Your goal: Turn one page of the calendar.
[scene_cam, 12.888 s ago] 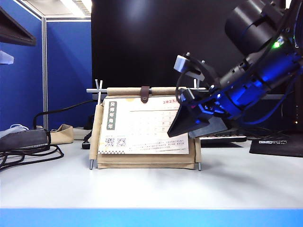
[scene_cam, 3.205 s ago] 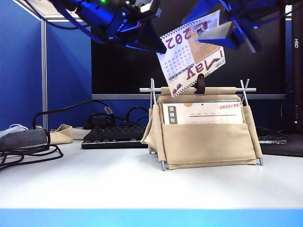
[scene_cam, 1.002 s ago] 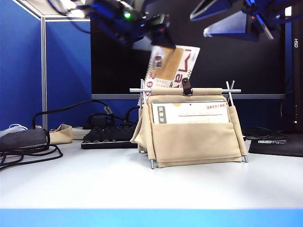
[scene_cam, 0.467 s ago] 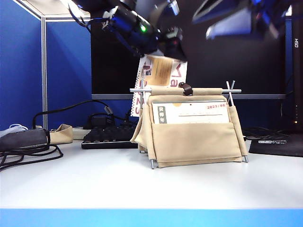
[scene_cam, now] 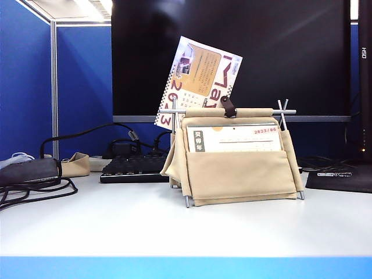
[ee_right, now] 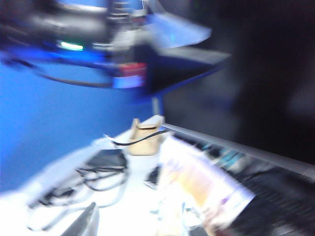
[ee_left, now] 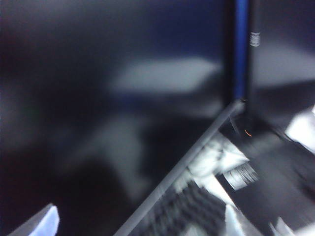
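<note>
Two arms, neither visible in the exterior view.

- Black monitor [scene_cam: 232,52] fills the upper centre and right. White counter [scene_cam: 174,232] runs across the lower half.
- Calendar [scene_cam: 238,168] stands centre-right on the counter: beige pouch in front, "2023/06" sheet facing out above it.
- Page [scene_cam: 200,75] is flipped up over the silver rod [scene_cam: 256,111], upper centre of frame. Its reverse with the large red letters faces the camera. It is pinned at its lower right by the brown strap [scene_cam: 228,106] and is not yet down behind the calendar.
- Page's long axis leans up and to the right from the strap. No hand touches it.
- Left hand [ee_right: 211,45] shows in the right wrist view, upper centre and badly smeared. Its fingers seem spread with nothing between them. The page sits below it, lower centre.
- Right hand [ee_right: 87,220]: only one dark finger shows, lower left. Cannot tell whether apart or together.

Judgement: the turn is nearly finished. The left hand looks the nearer one to nudge the sheet down the back.
</note>
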{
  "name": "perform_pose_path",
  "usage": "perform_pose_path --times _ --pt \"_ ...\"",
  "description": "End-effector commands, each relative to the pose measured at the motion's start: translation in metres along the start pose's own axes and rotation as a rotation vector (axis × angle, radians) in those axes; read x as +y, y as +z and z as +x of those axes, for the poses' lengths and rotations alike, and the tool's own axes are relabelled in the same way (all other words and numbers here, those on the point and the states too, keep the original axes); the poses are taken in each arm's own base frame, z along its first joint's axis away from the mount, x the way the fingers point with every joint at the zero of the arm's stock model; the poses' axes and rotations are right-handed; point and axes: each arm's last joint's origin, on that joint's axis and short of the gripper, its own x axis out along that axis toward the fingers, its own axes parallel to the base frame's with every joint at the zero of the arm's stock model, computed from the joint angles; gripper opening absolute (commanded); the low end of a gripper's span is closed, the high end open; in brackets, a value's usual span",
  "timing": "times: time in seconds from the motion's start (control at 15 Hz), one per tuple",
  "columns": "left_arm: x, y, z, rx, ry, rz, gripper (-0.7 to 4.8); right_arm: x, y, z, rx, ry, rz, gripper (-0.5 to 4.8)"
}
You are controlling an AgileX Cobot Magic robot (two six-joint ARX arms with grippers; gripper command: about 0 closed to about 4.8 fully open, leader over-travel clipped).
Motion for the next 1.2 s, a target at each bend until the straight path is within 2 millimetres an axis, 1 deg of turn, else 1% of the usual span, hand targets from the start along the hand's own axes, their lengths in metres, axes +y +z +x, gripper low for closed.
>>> perform_pose_path --times 0.07,0.13,0.2,0.33,0.4,0.47,0.53,0.6,0.73,0.8,0.87,0.93,1.0,1.07,1.14,1.2 --pt "-0.007 0.016 -0.045 0.136 -0.051 -0.04 4.66 -0.006 0.025 0.002 0.125 -0.023 -0.127 2.12" --pt "-0.012 0.016 -0.058 0.191 -0.129 -0.096 4.61 -0.01 0.033 0.007 0.195 -0.021 -0.151 2.12" --pt "-0.017 0.012 -0.068 0.265 -0.197 -0.183 4.31 -0.016 0.039 0.013 0.258 0.005 -0.164 2.12" --pt "-0.028 -0.007 -0.087 0.42 -0.247 -0.253 3.4 -0.027 0.049 0.026 0.302 0.071 -0.206 2.12" --pt "-0.033 -0.019 -0.097 0.461 -0.249 -0.269 3.05 -0.032 0.054 0.035 0.311 0.097 -0.231 2.12" --pt "-0.038 -0.031 -0.111 0.482 -0.223 -0.285 2.63 -0.035 0.059 0.044 0.347 0.116 -0.237 2.12" --pt "-0.043 -0.042 -0.129 0.475 -0.166 -0.284 2.63 -0.038 0.063 0.054 0.387 0.162 -0.24 2.12" --pt "-0.048 -0.049 -0.151 0.421 -0.102 -0.272 2.63 -0.041 0.066 0.067 0.418 0.232 -0.237 2.12" --pt "-0.059 -0.06 -0.203 0.21 0.006 -0.292 2.63 -0.05 0.067 0.091 0.474 0.273 -0.25 2.12" --pt "-0.066 -0.067 -0.226 0.129 0.027 -0.296 2.63 -0.055 0.065 0.104 0.511 0.289 -0.254 2.12" --pt "-0.072 -0.076 -0.247 0.091 0.052 -0.287 2.63 -0.06 0.064 0.114 0.535 0.301 -0.255 2.12" --pt "-0.076 -0.084 -0.259 0.071 0.057 -0.284 2.63 -0.059 0.064 0.125 0.546 0.315 -0.273 2.12" --pt "-0.08 -0.093 -0.267 0.06 0.059 -0.296 2.63 -0.058 0.066 0.137 0.561 0.31 -0.305 2.12" --pt "-0.084 -0.104 -0.274 0.055 0.06 -0.313 2.63 -0.054 0.065 0.152 0.584 0.306 -0.349 2.12" --pt "-0.087 -0.113 -0.277 0.062 0.059 -0.334 2.63 -0.05 0.063 0.166 0.586 0.33 -0.36 2.12" --pt "-0.088 -0.118 -0.277 0.079 0.045 -0.337 2.63 -0.047 0.058 0.176 0.596 0.349 -0.369 2.12"
